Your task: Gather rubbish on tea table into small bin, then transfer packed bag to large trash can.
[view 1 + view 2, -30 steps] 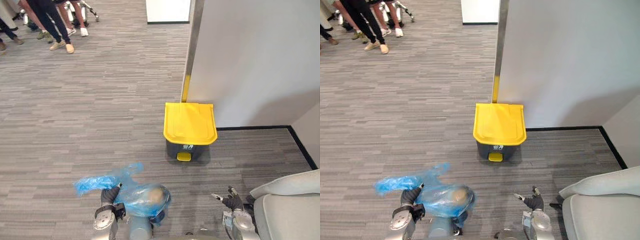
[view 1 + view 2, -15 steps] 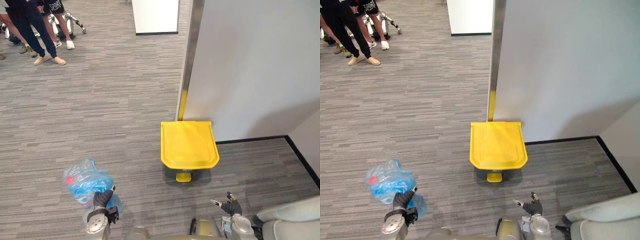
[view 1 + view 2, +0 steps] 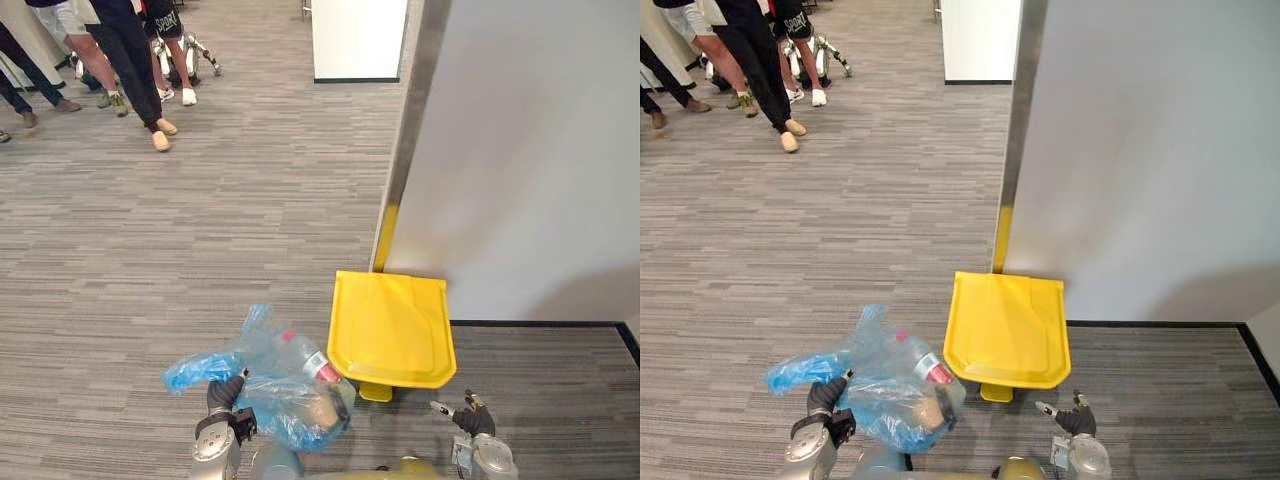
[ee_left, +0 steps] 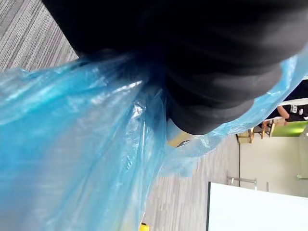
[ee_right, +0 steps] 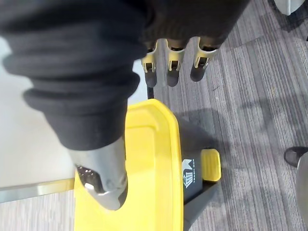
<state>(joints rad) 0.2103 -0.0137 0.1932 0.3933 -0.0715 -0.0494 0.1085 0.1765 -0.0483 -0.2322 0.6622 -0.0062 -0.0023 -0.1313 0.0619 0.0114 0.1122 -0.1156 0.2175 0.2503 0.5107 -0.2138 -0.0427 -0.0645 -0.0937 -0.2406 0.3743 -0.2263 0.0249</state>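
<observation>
Left hand (image 3: 222,398): closed round the gathered neck of a blue plastic bag (image 3: 285,415). The bag hangs clear of the carpet floor (image 3: 200,240). In the left wrist view the blue film bunches under the hand's dark cover, which hides the fingers.

Bag contents: a clear bottle (image 3: 300,355) with a red cap lies tilted near the top; the other items cannot be made out.

The bag hangs just left of the trash can (image 5: 195,199); contact cannot be determined. The yellow lid (image 3: 392,325) is down, with the yellow pedal (image 3: 376,392) below its front edge. The can stands against a grey wall panel (image 3: 530,150).

Right hand (image 3: 470,420): fingers relaxed, empty, low and right of the can.

People's legs (image 3: 130,60) stand far off.
</observation>
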